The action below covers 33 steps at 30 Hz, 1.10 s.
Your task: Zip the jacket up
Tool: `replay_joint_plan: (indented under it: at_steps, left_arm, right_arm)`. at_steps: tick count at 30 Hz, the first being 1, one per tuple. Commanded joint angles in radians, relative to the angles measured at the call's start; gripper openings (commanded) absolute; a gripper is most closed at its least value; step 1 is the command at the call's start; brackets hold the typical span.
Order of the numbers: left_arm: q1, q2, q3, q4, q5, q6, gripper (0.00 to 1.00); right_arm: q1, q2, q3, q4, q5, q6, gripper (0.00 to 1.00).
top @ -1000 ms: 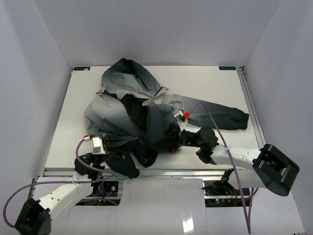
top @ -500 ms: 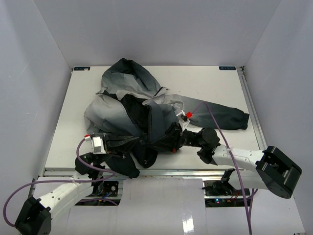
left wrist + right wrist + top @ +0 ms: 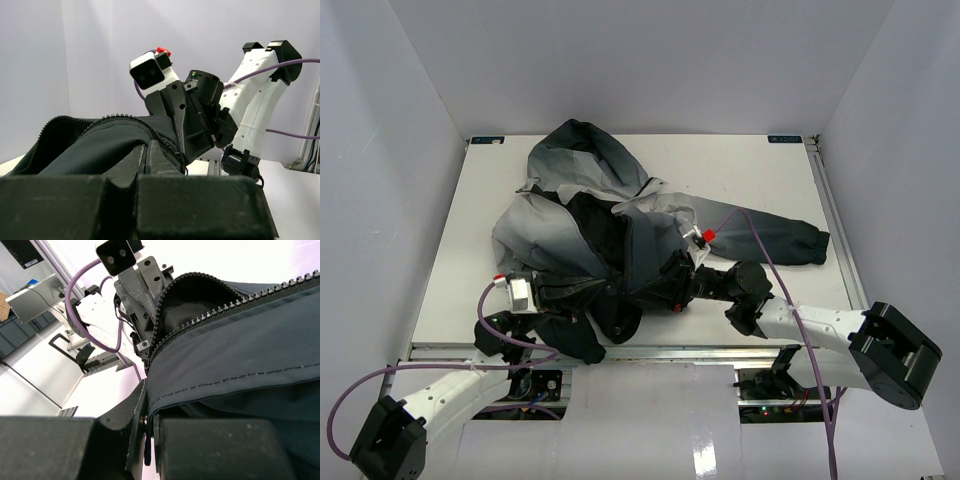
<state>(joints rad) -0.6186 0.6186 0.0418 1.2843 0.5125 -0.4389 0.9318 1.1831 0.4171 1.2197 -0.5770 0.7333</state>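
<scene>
The jacket (image 3: 590, 215) is seen lying in a crumpled heap on the table (image 3: 750, 170), with its hood (image 3: 582, 150) toward the far side and one sleeve (image 3: 775, 238) stretched out to the right. It is judged to be soft, floppy and not heavy, so it can be expected to sag and bunch up wherever it is not pulled tight. The cloth looks smooth, so a weak pinch might be slipped out of. It is best taken hold of at the bottom hem (image 3: 225, 382), right beside the zipper teeth (image 3: 225, 307), because there the two rows can be brought together. That is where it is held now. The left gripper (image 3: 148, 150) is pressed shut on the dark hem, and the right gripper (image 3: 149, 407) is pressed shut on the hem as well, close across from it. A short piece of dark cloth is stretched between them, and the open rows of teeth are seen curving away from the jaws. The zipper's slider cannot be made out.
</scene>
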Motion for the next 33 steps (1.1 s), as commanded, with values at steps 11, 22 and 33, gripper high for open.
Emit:
replay_joint_plan:
  at_steps: [11,22,33]
  left_arm:
    - [-0.007,0.001,-0.181,0.038,0.011,0.001,0.00]
    - [-0.007,0.003,-0.181,0.034,0.016,0.006,0.00]
    - [-0.007,-0.005,-0.179,0.023,0.007,0.015,0.00]
  right_arm:
    - [0.011,-0.026,0.004,0.043,0.012,-0.017,0.08]
    - [0.019,-0.026,0.009,0.040,0.021,-0.019,0.08]
    - [0.021,-0.034,0.003,0.031,0.019,-0.025,0.08]
